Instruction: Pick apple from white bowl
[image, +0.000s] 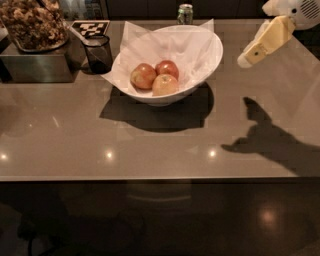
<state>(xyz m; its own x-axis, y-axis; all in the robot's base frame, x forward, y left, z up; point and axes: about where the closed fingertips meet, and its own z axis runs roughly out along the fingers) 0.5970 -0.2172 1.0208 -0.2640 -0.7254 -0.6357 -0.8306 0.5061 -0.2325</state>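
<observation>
Item: apple (165, 85), the palest of three, yellow-green with a faint blush, lying in the white bowl (150, 98) at the front of the cluster, nearest the camera, touching two redder apples (143, 76) sitting behind it and to its left. Bowl: wide, glossy, slanted rim, lined with white paper (170, 42) that is sticking up above the rim at the back; it is standing on the counter (150, 145) near the centre and casting a dark shadow in front. Pincer (249, 55): pale yellow, hanging in the air at the upper right, tilting down and to the left toward the bowl, well apart from the apple and outside the bowl's right rim, holding nothing; it is wide open. Its shadow (270, 142) is falling on the counter below it, at the right. Other stock: a small dark cup (98, 53) standing just left of the bowl; a checkered marker (90, 27) lying behind the cup; a metal container (37, 67) carrying a brown dried heap (32, 22) at far left; a can (185, 13) standing behind the bowl at the back edge.
</observation>
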